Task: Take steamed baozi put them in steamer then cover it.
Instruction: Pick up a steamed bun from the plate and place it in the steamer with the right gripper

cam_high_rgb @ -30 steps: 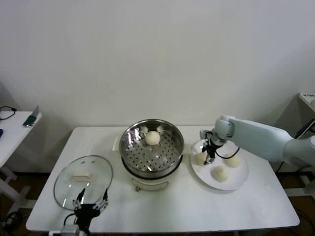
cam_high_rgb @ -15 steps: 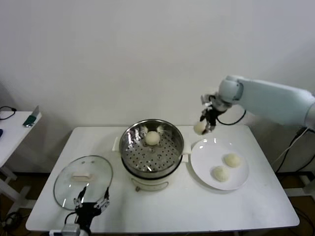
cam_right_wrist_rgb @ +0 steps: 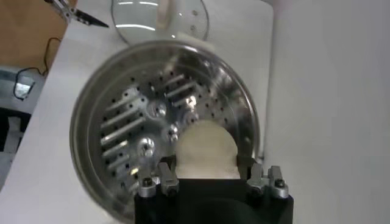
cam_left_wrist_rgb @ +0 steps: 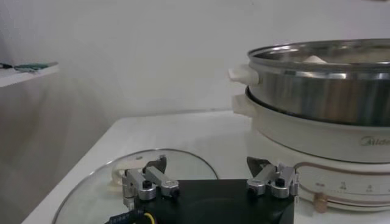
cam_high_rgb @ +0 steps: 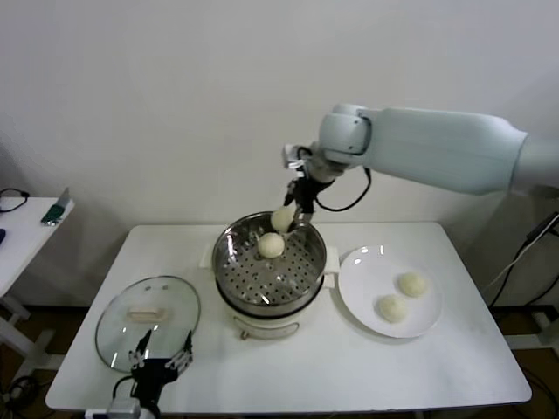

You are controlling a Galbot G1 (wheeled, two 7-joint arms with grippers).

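Right gripper [cam_high_rgb: 291, 216] is up in the air over the far rim of the steamer [cam_high_rgb: 271, 262], fingers clamped on a steamed baozi [cam_high_rgb: 282, 218], and the wrist view confirms it: the pale bun [cam_right_wrist_rgb: 205, 149] sits squeezed between the two finger mounts with the perforated tray [cam_right_wrist_rgb: 137, 131] spread out below. Under the held bun, one baozi [cam_high_rgb: 271, 245] already lies on the tray, toward the far side of the pot. Just right of the steamer, the white plate [cam_high_rgb: 371, 262] carries two more baozi, one farther right [cam_high_rgb: 412, 284] and one nearer the front [cam_high_rgb: 390, 307], apart from each other. Over to the left, the cover [cam_high_rgb: 147, 322] lies flat on the table [cam_high_rgb: 306, 371], its cream bar handle [cam_high_rgb: 146, 311] facing up, clear of the steamer's base. The left gripper [cam_high_rgb: 160, 362] waits low at the near edge of the table, right at the cover's near rim, fingers spread wide and holding nothing; its wrist view looks across the glass lid [cam_left_wrist_rgb: 109, 182] toward the steamer's white base [cam_left_wrist_rgb: 323, 143].
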